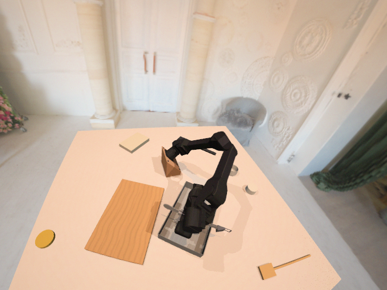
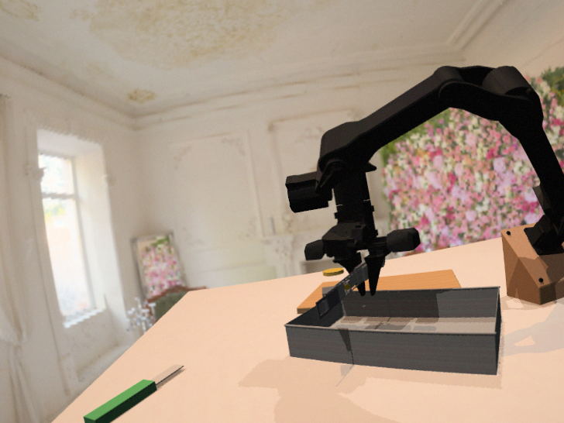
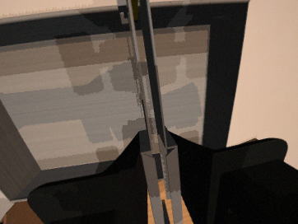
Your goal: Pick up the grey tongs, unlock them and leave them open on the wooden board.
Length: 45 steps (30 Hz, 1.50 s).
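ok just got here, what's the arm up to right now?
The black arm has its pincer pointing down over the roasting tin and closed on the grey tongs. The tongs lie crosswise over the tin, one end past each long side. They aren't on the wooden board yet, so the unlocking and laying down look still to do.

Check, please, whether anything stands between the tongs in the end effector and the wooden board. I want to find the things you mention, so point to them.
Only the near wall of the roasting tin [image 1: 180,245] [image 2: 391,350] seems to matter: the tongs [image 1: 172,208] [image 2: 335,296] [image 3: 153,82] cross its rim beside the wooden board [image 1: 125,221] [image 2: 419,278]. Nothing else visible intervenes.
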Tool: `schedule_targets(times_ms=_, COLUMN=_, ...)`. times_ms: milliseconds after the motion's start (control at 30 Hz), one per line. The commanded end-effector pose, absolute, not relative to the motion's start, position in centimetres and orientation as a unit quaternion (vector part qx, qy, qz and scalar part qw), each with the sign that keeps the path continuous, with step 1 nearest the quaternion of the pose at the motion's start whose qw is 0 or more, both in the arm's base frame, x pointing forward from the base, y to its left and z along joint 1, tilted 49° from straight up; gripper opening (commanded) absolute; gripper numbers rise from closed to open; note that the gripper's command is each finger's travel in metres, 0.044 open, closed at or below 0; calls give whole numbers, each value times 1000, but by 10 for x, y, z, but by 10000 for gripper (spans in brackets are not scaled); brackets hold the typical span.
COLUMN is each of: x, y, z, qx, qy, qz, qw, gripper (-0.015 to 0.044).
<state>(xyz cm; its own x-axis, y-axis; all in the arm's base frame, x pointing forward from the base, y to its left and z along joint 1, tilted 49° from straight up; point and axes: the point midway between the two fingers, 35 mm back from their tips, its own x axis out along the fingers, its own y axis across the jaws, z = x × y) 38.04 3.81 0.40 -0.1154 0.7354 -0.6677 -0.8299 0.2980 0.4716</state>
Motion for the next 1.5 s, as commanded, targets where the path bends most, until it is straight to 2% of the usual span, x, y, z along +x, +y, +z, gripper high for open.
schedule_targets(times_ms=0, x=388, y=-9, z=43, qx=-53, qy=454, qz=583, qw=672, gripper=-150)
schedule_targets(times_ms=100, x=386, y=-26, z=60, qx=-51, qy=453, qz=585, qw=671, gripper=-150)
schedule_targets(times_ms=567, x=384, y=-29, z=53, qx=-34, qy=467, qz=575, qw=671, gripper=-150)
schedule_targets(times_ms=1000, x=361, y=-101, z=-19, qx=162, qy=616, qz=409, qw=654, gripper=-150)
schedule_targets(times_ms=1267, x=356, y=-111, z=-28, qx=187, qy=631, qz=384, qw=647, gripper=-150)
schedule_targets(times_ms=1467, x=341, y=-140, z=-55, qx=263, qy=674, qz=302, qw=620, gripper=-150)
